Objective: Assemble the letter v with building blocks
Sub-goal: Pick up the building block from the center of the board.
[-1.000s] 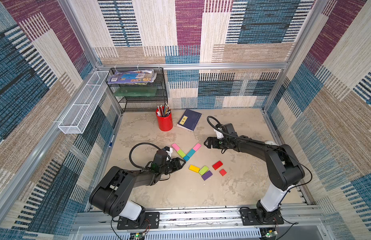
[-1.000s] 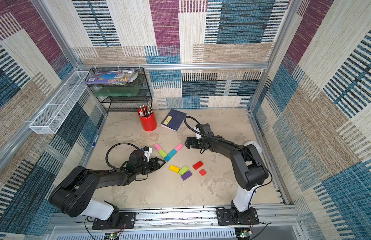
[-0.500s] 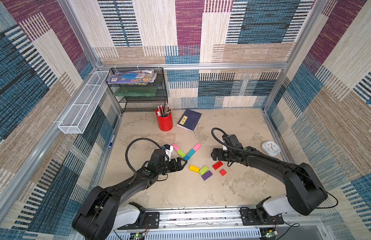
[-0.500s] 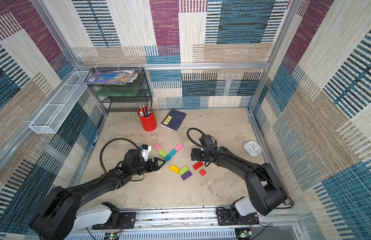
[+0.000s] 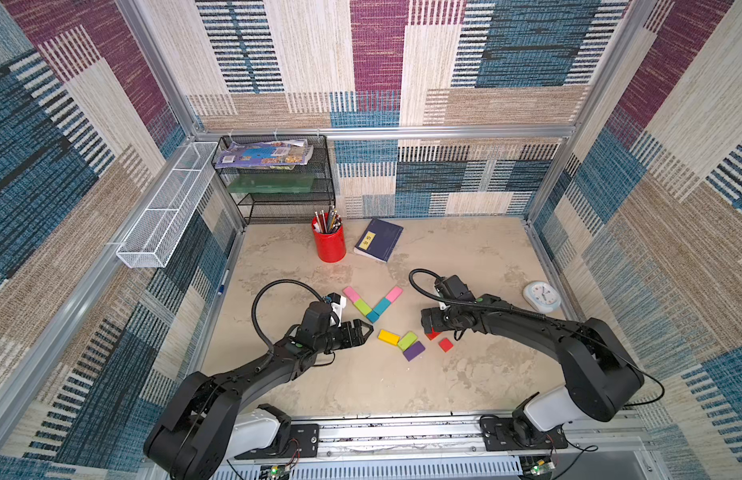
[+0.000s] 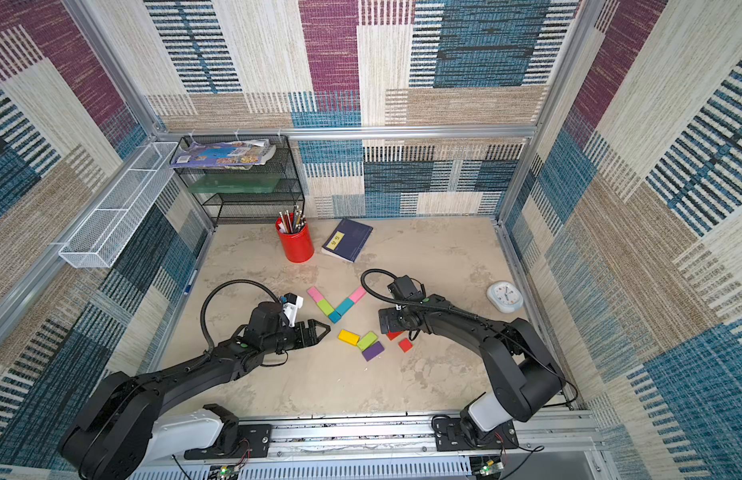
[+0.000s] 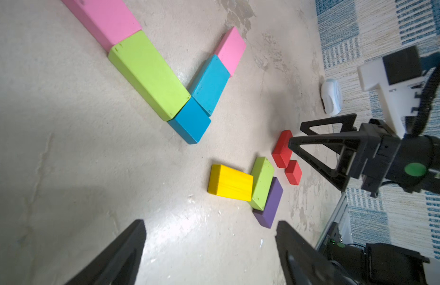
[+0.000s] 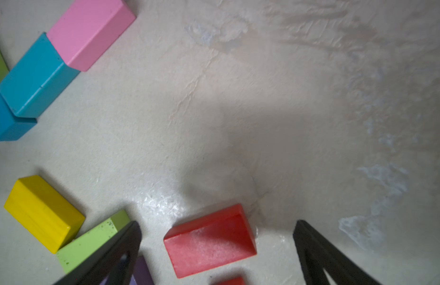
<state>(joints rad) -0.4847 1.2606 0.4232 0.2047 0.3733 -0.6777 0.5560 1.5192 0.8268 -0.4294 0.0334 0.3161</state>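
Right gripper [image 8: 215, 232], jaws spread wide, has swung from beside the V [image 5: 382, 306] down over the red block [image 8: 210, 241]. It straddles the block without touching it. Left gripper [image 5: 363, 330], also spread and empty, stays near the yellow block [image 5: 388, 336]. The V lies unchanged between the arms. In both top views the right wrist hides most of the red block. The purple block [image 8: 142, 271] and red square [image 8: 228, 281] are cut off in the right wrist view.
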